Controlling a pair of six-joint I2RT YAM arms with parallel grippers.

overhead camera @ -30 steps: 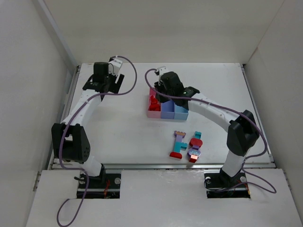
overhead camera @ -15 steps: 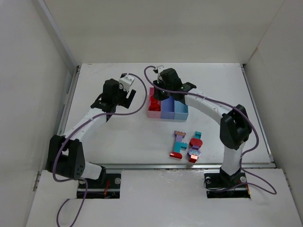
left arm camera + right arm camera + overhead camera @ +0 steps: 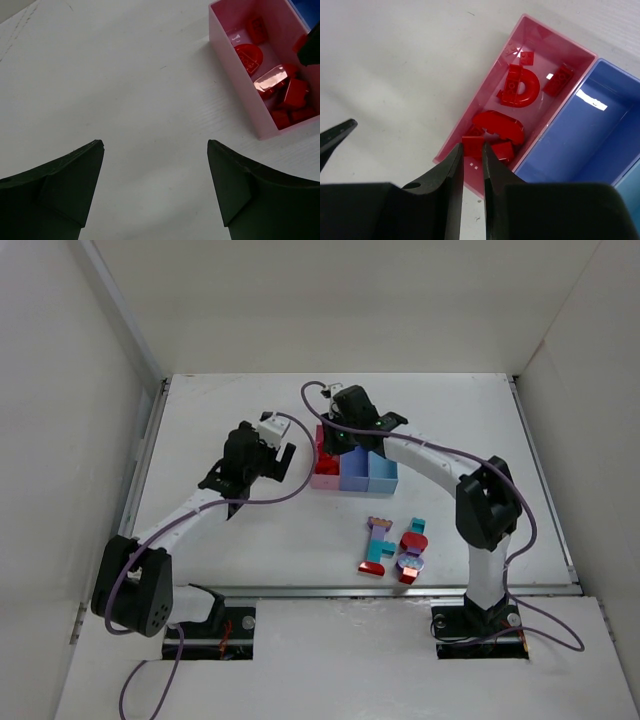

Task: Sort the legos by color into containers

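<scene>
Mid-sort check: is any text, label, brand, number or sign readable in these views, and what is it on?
No text reads in any view.
Red bricks in the pink bin: any marks on the studs are too small to read.
Loose bricks on the table: too small in the top view to show any lettering.

White table, plain white walls on three sides

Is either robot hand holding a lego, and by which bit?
A red lego is held. The left gripper is open over the table. The right gripper is nearly shut above the pink bin's red legos, with a red lego between its jaws.
</scene>
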